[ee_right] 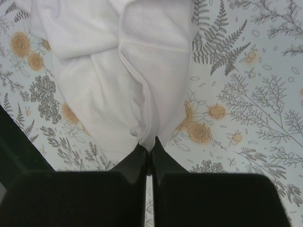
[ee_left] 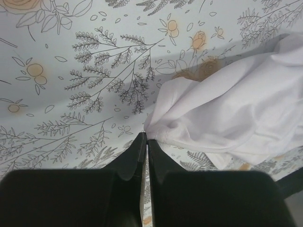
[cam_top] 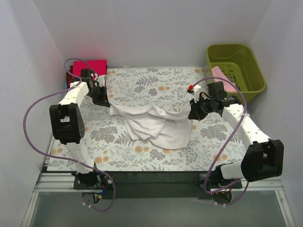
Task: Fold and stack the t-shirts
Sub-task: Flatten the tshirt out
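Note:
The white t-shirt [cam_top: 156, 125] lies crumpled on the flower-patterned table mat, its upper edge stretched between my two grippers. My left gripper [cam_top: 105, 101] is shut on the shirt's left corner; in the left wrist view the jaws [ee_left: 146, 138] meet at the cloth's edge [ee_left: 227, 109]. My right gripper [cam_top: 193, 115] is shut on a bunched fold at the right side, and the right wrist view shows cloth [ee_right: 118, 71] pinched between the tips [ee_right: 149, 147]. The crimson red t-shirt [cam_top: 94, 65] lies folded at the back left. The pale pink t-shirt [cam_top: 221, 75] sits in the basket.
An olive-green plastic basket [cam_top: 248, 71] stands at the back right corner. The floral mat [cam_top: 142, 82] covers the table, with white walls on three sides. Purple cables loop beside each arm.

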Tool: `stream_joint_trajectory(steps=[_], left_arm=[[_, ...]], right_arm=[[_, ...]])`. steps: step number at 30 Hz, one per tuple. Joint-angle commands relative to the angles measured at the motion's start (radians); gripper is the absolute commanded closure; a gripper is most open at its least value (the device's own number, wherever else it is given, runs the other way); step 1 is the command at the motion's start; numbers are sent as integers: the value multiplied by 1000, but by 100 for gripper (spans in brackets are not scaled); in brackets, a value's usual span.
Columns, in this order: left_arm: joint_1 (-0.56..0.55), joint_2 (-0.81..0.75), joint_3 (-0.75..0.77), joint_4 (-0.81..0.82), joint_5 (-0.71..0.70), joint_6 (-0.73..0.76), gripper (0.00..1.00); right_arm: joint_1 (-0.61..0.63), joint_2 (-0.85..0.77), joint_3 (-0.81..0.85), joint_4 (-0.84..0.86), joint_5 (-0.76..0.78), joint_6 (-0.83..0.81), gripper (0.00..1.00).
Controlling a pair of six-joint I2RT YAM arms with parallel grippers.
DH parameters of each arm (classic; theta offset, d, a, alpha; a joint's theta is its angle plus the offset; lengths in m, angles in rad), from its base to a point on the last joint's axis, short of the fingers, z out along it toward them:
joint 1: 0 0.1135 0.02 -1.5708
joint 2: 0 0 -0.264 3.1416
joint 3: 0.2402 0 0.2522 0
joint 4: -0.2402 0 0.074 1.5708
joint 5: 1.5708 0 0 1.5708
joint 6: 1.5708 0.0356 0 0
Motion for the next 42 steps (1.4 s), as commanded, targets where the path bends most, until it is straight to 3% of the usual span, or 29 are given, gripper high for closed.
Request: stream_joint_trajectory(steps=[1, 6, 9, 10, 12, 13, 15, 16, 17, 19, 23, 30, 35, 42], left_arm=[[7, -73, -57, -10, -34, 91, 100], [6, -216, -247, 6, -88, 230, 100], [7, -257, -338, 17, -112, 264, 100], [7, -262, -352, 26, -115, 266, 100], [9, -259, -358, 32, -118, 264, 100], [9, -250, -352, 24, -115, 264, 100], [7, -231, -324, 4, -108, 261, 100], [7, -216, -317, -9, -95, 255, 100], [7, -213, -309, -14, -89, 254, 99], [7, -208, -295, -19, -75, 245, 89], [9, -213, -286, -37, -54, 234, 72], [9, -242, -277, -78, -22, 212, 64], [10, -273, -278, -106, -6, 211, 53], [12, -300, -301, -112, -23, 197, 49]], right_arm=[[-7, -44, -59, -56, -21, -61, 99], [19, -90, -203, -110, 17, -198, 99], [19, -59, -199, -117, 71, -241, 99], [19, -42, -193, -126, 83, -250, 84], [19, 7, -155, -160, 129, -267, 70], [19, 19, -130, -175, 139, -269, 51], [19, 47, -38, -209, 88, -237, 37], [19, 51, -9, -208, 52, -214, 35], [25, 62, 20, -206, -28, -185, 35], [50, 105, 105, -192, -97, -108, 36], [154, 180, 159, -111, -104, 6, 41], [199, 324, 175, -10, -62, 92, 48], [197, 400, 186, 31, -79, 136, 48], [199, 469, 185, 64, -108, 193, 48]])
